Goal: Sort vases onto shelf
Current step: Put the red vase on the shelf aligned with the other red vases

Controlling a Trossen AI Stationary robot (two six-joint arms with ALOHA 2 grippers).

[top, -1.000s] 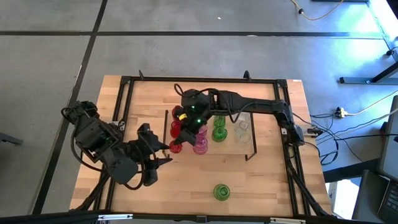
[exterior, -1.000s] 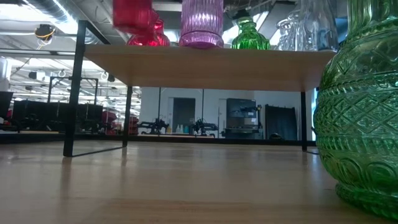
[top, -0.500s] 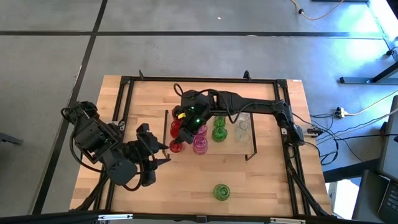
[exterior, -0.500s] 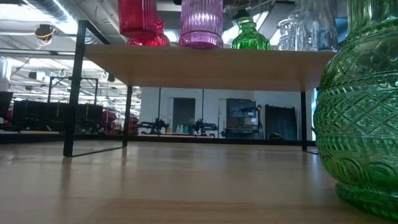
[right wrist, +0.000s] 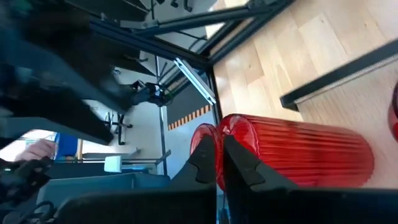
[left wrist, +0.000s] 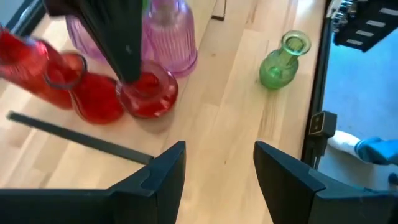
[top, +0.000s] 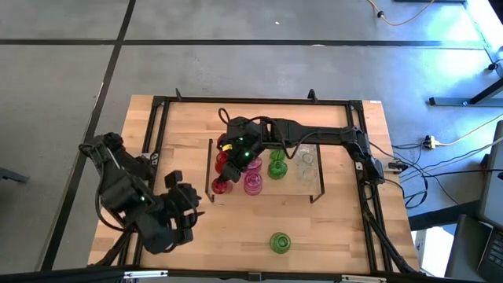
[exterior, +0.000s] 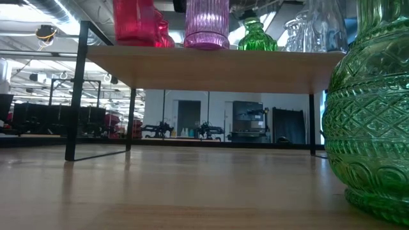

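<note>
While the right arm reaches over the shelf, the left arm moves above the table's 8 o'clock corner.
Table (top: 330,228): light wood planks, black frame rails along its edges.
Shelf (top: 292,189): low light-wood platform near table centre; in the low view (exterior: 211,69) it shows as a slab on thin black legs with vase bases along the top.
Lone green vase (top: 280,242): stands alone on the table at 6 o'clock, well apart from the shelf; it fills the near edge of the low view (exterior: 370,128).
Vases on shelf: red cluster at 9 o'clock, pink vase (top: 253,183) beside it, green vase (top: 277,167), clear vase (top: 306,163) toward 3 o'clock.
Right gripper (top: 233,151): over the red cluster; fingers clamped on the rim of a ribbed red vase (right wrist: 298,158), which seems tilted, though the wrist angle makes that hard to judge.
Left gripper (left wrist: 217,168): fingers spread, nothing between them, facing the red vases from near the shelf's 8 o'clock corner.
</note>
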